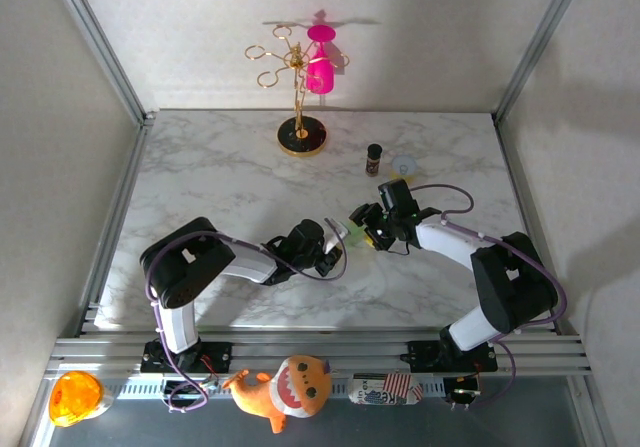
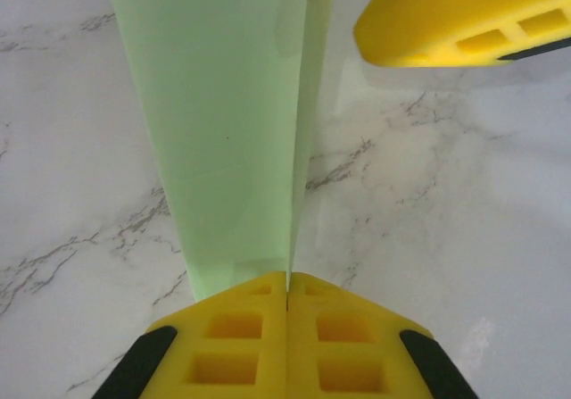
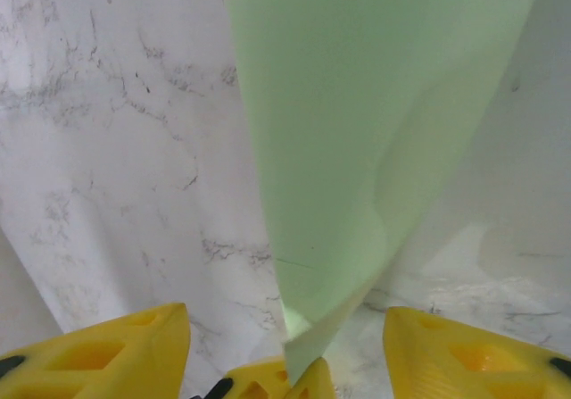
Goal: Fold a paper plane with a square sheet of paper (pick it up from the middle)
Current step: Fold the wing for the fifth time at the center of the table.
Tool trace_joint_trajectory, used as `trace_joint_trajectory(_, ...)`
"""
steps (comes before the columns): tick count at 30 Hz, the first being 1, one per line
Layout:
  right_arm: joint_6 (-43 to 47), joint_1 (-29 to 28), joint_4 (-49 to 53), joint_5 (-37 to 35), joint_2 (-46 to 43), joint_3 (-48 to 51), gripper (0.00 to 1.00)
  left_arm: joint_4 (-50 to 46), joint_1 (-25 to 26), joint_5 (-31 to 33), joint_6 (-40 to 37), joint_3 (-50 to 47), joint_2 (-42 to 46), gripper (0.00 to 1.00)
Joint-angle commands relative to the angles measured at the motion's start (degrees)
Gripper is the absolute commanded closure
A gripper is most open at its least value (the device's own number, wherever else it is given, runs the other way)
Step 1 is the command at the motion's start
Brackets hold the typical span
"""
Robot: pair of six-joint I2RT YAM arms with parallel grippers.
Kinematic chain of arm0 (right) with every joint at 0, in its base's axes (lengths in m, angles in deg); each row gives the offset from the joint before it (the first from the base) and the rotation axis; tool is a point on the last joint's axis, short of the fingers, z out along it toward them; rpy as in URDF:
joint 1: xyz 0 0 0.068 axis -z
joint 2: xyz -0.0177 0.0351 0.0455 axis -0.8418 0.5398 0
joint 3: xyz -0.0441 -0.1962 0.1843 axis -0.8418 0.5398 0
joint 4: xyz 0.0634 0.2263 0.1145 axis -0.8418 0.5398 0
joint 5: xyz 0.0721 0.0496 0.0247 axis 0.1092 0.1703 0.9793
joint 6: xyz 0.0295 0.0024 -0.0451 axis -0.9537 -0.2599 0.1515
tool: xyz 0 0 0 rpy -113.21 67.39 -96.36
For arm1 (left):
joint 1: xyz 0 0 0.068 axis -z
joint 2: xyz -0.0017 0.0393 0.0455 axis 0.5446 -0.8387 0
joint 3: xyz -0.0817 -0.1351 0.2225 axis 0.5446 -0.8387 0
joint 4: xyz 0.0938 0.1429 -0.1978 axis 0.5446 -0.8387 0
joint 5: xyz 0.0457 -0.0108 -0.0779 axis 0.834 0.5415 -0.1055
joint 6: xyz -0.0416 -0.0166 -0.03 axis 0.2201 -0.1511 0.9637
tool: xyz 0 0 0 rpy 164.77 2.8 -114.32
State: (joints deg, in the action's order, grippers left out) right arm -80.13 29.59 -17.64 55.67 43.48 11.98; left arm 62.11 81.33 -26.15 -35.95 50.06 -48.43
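Observation:
The paper plane (image 2: 232, 131) is a long folded strip of pale green paper with a centre crease, held up above the marble table (image 1: 200, 177). My left gripper (image 2: 287, 285) is shut on its narrow end, its yellow fingers pressed together over the crease. In the top view the left gripper (image 1: 333, 255) and the right gripper (image 1: 368, 229) meet at the paper plane (image 1: 352, 231) near the table's middle. My right gripper (image 3: 290, 359) stands open, its fingers (image 3: 482, 354) on either side of the paper plane (image 3: 375, 131) and apart from it. One right finger (image 2: 464, 15) shows in the left wrist view.
A gold wire rack (image 1: 300, 97) with a pink cup (image 1: 320, 67) stands at the back. A small dark bottle (image 1: 374, 158) and a pale round cup (image 1: 405, 164) sit just behind the right gripper. An orange plush toy (image 1: 280, 387) lies on the front rail.

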Motion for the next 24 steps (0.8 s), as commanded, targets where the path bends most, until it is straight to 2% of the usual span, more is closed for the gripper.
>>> trace_joint_trajectory(1, 4.3, 0.6, 3.5, -3.9, -1.4, -2.0, 0.38, -1.2, -1.6, -4.5, 6.9, 1.3, 0.1, 1.0)
trace_joint_trajectory(8, 13.0, 1.1, 1.9, -7.1, -4.2, 0.2, 0.33, -0.1, -3.7, -9.1, 19.2, 1.3, -0.3, 1.0)
trace_joint_trajectory(17, 23.5, 1.6, -0.5, -2.1, -2.7, 0.8, 0.31, 5.9, -5.2, -15.2, 33.3, 0.1, -1.8, 1.0)
trace_joint_trajectory(24, 27.0, 1.7, 0.5, -0.4, 0.7, 0.0, 0.31, 8.5, -5.4, -17.1, 38.6, -0.5, -3.2, 1.0)
